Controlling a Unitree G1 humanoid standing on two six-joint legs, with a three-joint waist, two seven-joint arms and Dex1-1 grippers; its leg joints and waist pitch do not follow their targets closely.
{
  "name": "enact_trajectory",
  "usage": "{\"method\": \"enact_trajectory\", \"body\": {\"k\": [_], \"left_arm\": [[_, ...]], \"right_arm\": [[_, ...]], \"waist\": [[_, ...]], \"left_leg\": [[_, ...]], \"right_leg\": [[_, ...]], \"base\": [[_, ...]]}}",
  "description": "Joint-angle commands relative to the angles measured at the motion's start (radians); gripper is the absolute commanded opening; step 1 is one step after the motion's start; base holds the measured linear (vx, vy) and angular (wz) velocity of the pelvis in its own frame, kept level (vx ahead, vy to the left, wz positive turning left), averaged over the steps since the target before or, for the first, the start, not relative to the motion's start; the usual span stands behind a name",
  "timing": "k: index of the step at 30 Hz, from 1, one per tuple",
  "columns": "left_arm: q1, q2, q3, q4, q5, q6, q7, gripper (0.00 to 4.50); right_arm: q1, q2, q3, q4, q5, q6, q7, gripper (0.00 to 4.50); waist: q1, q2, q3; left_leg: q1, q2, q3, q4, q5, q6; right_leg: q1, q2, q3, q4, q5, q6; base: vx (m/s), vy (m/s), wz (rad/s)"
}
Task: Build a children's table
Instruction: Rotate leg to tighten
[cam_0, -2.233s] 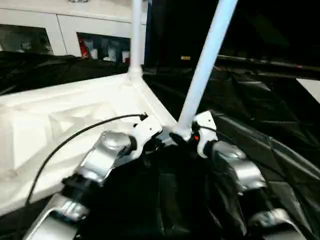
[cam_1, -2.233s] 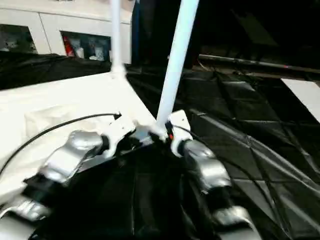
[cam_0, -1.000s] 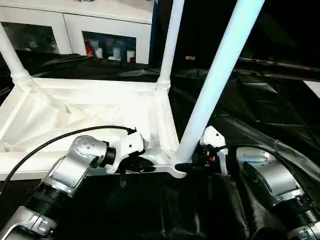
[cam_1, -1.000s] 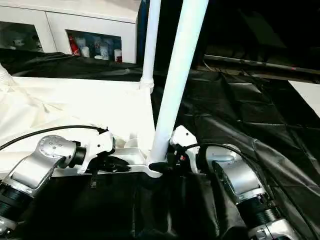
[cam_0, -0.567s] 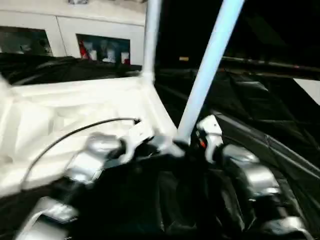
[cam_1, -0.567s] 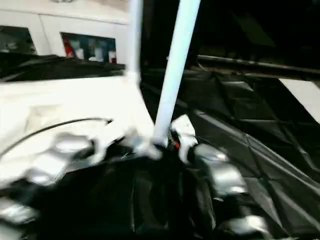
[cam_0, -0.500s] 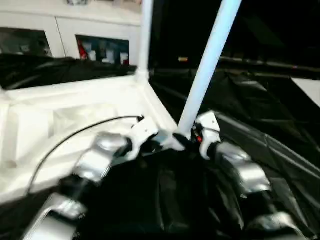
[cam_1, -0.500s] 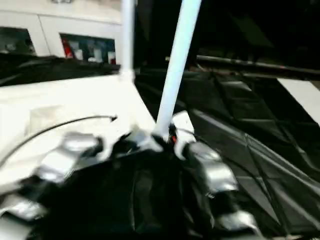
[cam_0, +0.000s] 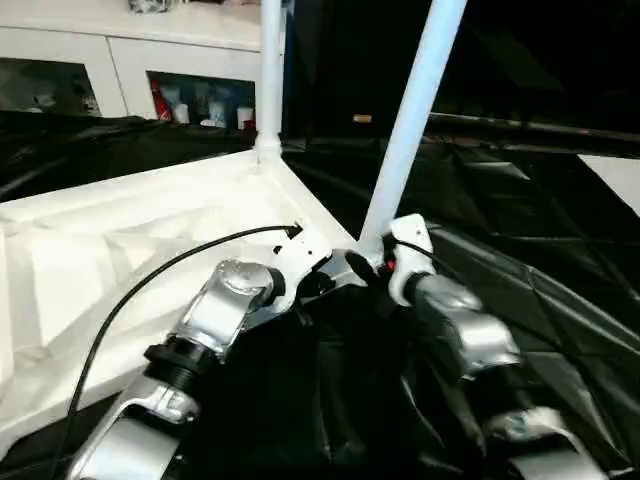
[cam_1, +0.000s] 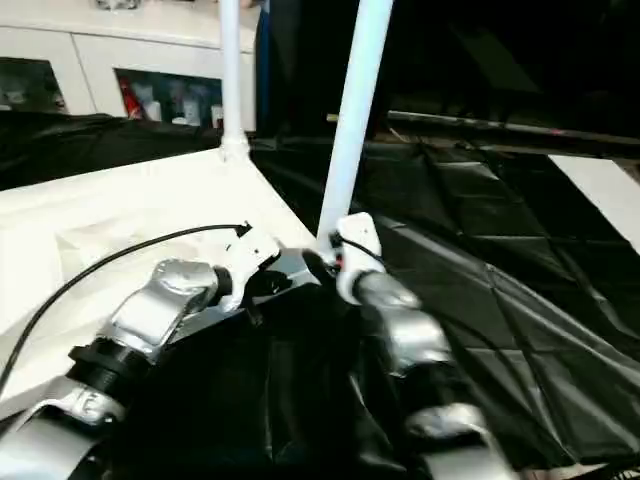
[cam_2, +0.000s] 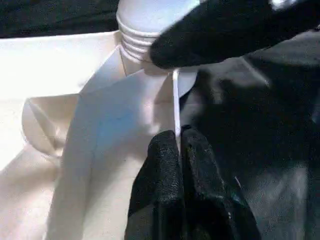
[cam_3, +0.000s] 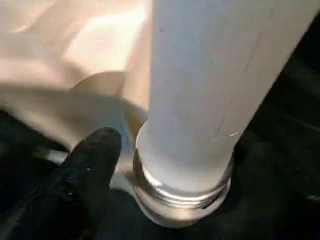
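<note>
Tabletop (cam_0: 150, 230): upside down on the black-draped table (cam_0: 540, 260), sockets upward.
Near leg (cam_0: 415, 110): seated in the near-corner socket (slightly tilted).
Left gripper (cam_2: 178, 142): pinched on the tabletop rim, steadying it.
Right gripper (cam_0: 368, 270): at the leg base, grip unclear.

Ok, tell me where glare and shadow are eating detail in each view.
Left eye view: the tabletop glares white and its ribs wash flat, the black cloth loses its folds in shadow, and hard glints sit on the left forearm. Left wrist view: the tabletop is overlit. Right wrist view: the leg is evenly lit, with a glint at its collar.
</note>
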Motion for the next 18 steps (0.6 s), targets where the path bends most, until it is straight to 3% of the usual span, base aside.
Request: {"method": "enact_trajectory", "body": {"k": [1, 2, 3, 4, 5, 7, 8, 9, 13, 18], "left_arm": [[0.032, 0.012, -0.047, -0.049, -0.04, -0.038, -0.102, 0.0], [0.068, 0.08, -0.057, -0.121, -0.071, -0.05, -0.204, 0.0], [0.087, 0.109, -0.056, -0.151, -0.091, -0.07, -0.25, 0.0], [0.099, 0.126, -0.053, -0.172, -0.106, -0.07, -0.277, 0.0], [0.106, 0.135, -0.05, -0.181, -0.113, -0.072, -0.289, 0.0], [0.129, 0.173, -0.046, -0.217, -0.133, -0.068, -0.341, 0.0], [0.131, 0.175, -0.045, -0.22, -0.135, -0.067, -0.344, 0.0], [0.134, 0.182, -0.044, -0.229, -0.14, -0.065, -0.353, 0.0], [0.154, 0.204, -0.032, -0.29, -0.173, -0.04, -0.374, 0.0], [0.168, 0.214, -0.03, -0.306, -0.178, -0.041, -0.38, 0.0]], "right_arm": [[0.021, -0.046, 0.044, -0.066, 0.031, 0.008, 0.123, 3.73], [0.044, -0.115, 0.055, -0.122, 0.052, 0.001, 0.226, 3.73], [0.051, -0.142, 0.06, -0.141, 0.058, 0.001, 0.264, 3.73], [0.055, -0.162, 0.065, -0.153, 0.061, 0.001, 0.293, 3.73], [0.058, -0.175, 0.069, -0.161, 0.062, -0.001, 0.314, 3.73], [0.076, -0.235, 0.09, -0.196, 0.067, 0.005, 0.411, 3.73], [0.077, -0.239, 0.093, -0.198, 0.067, 0.005, 0.417, 3.73], [0.08, -0.252, 0.1, -0.203, 0.067, 0.007, 0.436, 3.73], [0.088, -0.29, 0.131, -0.22, 0.07, 0.014, 0.498, 3.73], [0.082, -0.27, 0.139, -0.207, 0.069, 0.011, 0.498, 3.73]], "waist": [[0.005, 0.001, -0.046], [0.005, -0.002, -0.047], [0.009, 0.001, -0.051], [0.009, 0.001, -0.054], [0.009, 0.001, -0.054], [0.015, -0.006, -0.06], [0.019, -0.005, -0.061], [0.023, -0.006, -0.058], [0.022, -0.006, -0.05], [0.02, -0.007, -0.047]], "left_leg": [[0.023, 0.104, -0.05, -0.085, -0.282, -0.018], [0.021, 0.102, -0.049, -0.084, -0.276, -0.012], [0.015, 0.104, -0.048, -0.08, -0.231, 0.006], [0.017, 0.101, -0.043, -0.076, -0.18, 0.025], [0.017, 0.101, -0.043, -0.076, -0.18, 0.025], [0.018, 0.097, -0.036, -0.064, -0.086, 0.072], [0.015, 0.097, -0.037, -0.062, -0.063, 0.081], [0.016, 0.098, -0.036, -0.061, -0.049, 0.094], [0.017, 0.101, -0.039, -0.069, -0.136, 0.059], [0.019, 0.103, -0.042, -0.075, -0.199, 0.007]], "right_leg": [[0.013, -0.109, 0.066, -0.082, -0.214, -0.174], [0.017, -0.109, 0.066, -0.082, -0.215, -0.177], [0.024, -0.11, 0.067, -0.074, -0.167, -0.185], [0.023, -0.103, 0.064, -0.065, -0.085, -0.207], [0.023, -0.103, 0.064, -0.065, -0.085, -0.207], [0.022, -0.096, 0.061, -0.047, 0.051, -0.25], [0.027, -0.094, 0.059, -0.042, 0.078, -0.254], [0.022, -0.092, 0.058, -0.04, 0.1, -0.265], [0.021, -0.098, 0.057, -0.053, -0.032, -0.265], [0.018, -0.098, 0.06, -0.061, -0.127, -0.242]], "base": [[0.0, 0.0, 0.0], [0.08, -0.045, 0.0], [0.059, -0.032, 0.01], [0.07, -0.03, -0.01], [0.0, 0.0, 0.0], [0.028, -0.012, 0.0], [0.0, 0.0, 0.0], [0.0, 0.0, 0.0], [0.0, 0.0, 0.0], [0.0, 0.0, 0.0]]}}
